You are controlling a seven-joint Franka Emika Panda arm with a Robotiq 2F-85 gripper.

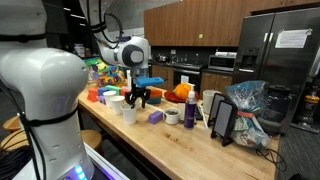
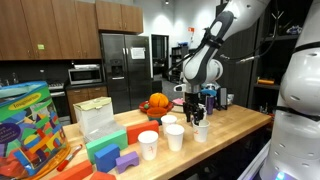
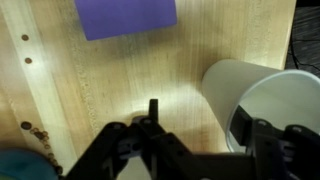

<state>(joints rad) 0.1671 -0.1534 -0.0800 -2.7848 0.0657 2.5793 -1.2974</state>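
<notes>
Half over a white paper cup point(image 3: 262, 95) on the wooden counter point(image 3: 120, 90), at the wrist view's right, hovering with gripper point(image 3: 190, 142) spread wide, grasping nothing. Likely handling light, thin-walled, crushable; favouring a gentle pinch across the rim.

Wrist view: cut-offs and blur.
Purple block point(image 3: 125, 15) clipped at 12 o'clock; white cup point(image 3: 250, 95) clipped from 3 to 5 o'clock; gripper point(image 3: 205, 135) dark, blurred at 6 o'clock.

Wrist view: block point(image 3: 125, 15) lies on table point(image 3: 60, 90), top centre of frame. Cup point(image 3: 250, 95) stands at right edge. Gripper point(image 3: 190, 150) spans bottom edge, below the block.
</notes>
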